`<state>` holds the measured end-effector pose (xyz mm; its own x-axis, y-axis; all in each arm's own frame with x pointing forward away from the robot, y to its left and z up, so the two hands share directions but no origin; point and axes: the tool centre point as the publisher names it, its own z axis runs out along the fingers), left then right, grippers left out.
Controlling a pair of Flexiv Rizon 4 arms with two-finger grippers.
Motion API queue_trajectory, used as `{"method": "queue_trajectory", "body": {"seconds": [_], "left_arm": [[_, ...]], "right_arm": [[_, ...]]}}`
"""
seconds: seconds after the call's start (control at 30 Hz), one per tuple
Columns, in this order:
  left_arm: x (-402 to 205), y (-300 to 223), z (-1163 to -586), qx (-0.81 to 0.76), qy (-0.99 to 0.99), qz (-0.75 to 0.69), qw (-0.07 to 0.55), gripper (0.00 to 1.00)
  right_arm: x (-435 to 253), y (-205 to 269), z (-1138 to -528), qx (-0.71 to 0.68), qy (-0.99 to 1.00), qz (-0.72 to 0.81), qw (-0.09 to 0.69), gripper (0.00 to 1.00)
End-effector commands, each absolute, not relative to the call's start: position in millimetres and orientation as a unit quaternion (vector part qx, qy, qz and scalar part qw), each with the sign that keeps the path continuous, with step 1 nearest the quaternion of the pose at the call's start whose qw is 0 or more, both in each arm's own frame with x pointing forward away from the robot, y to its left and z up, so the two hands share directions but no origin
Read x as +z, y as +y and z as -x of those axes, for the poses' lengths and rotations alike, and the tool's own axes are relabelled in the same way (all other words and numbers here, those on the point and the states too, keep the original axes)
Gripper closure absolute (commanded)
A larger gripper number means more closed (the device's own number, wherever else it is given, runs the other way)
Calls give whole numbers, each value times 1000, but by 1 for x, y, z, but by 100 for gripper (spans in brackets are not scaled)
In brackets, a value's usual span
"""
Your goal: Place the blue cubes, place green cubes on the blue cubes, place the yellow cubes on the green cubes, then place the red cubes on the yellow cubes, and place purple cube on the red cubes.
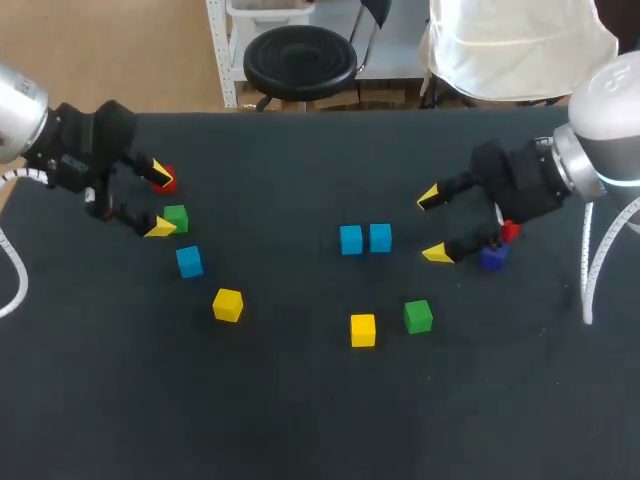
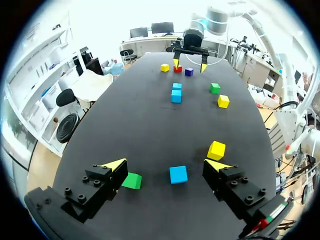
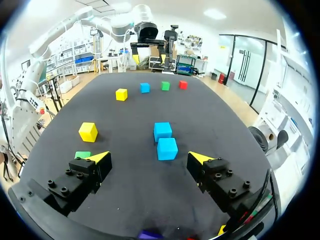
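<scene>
A blue pair of cubes sits just right of the table's middle, the two side by side; the right wrist view shows them just ahead of the right gripper, one behind the other. That gripper hangs to the pair's right with its yellow-tipped fingers spread wide, holding nothing. Partly under its wrist lie the right red cube and, just beside it, the purple cube. Nearer the robot, the right yellow cube and the right green cube stand close together. On the far left, the left gripper is also spread wide and empty, with the left red cube just beside one fingertip and the left green cube just beside the other. The lone blue cube shows in the left wrist view between those fingers, touching neither. The left yellow cube lies near it, a little closer to the robot.
</scene>
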<state>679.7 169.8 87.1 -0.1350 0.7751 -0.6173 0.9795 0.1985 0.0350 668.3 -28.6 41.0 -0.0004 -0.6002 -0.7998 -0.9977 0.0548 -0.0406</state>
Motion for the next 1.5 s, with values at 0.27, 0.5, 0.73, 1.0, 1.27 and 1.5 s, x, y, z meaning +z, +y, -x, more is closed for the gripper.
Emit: {"method": "queue_trajectory", "body": {"seconds": [0.27, 0.5, 0.73, 1.0, 1.27, 1.5], "left_arm": [[84, 168, -670, -197, 727, -600, 271, 0], [58, 170, -620, -235, 742, -556, 292, 0], [38, 179, -607, -249, 755, -537, 280, 0], [17, 175, -622, -239, 769, -519, 286, 0], [10, 167, -650, -248, 765, -520, 286, 0], [3, 167, -665, -283, 763, -518, 262, 0]], "right_arm": [[41, -29, -669, 295, 642, 621, 338, 0], [41, -29, -669, 295, 642, 621, 338, 0], [41, -29, -669, 295, 642, 621, 338, 0], [41, -29, -669, 295, 642, 621, 338, 0], [41, -29, -669, 295, 642, 621, 338, 0], [41, -29, -669, 295, 642, 621, 338, 0]]}}
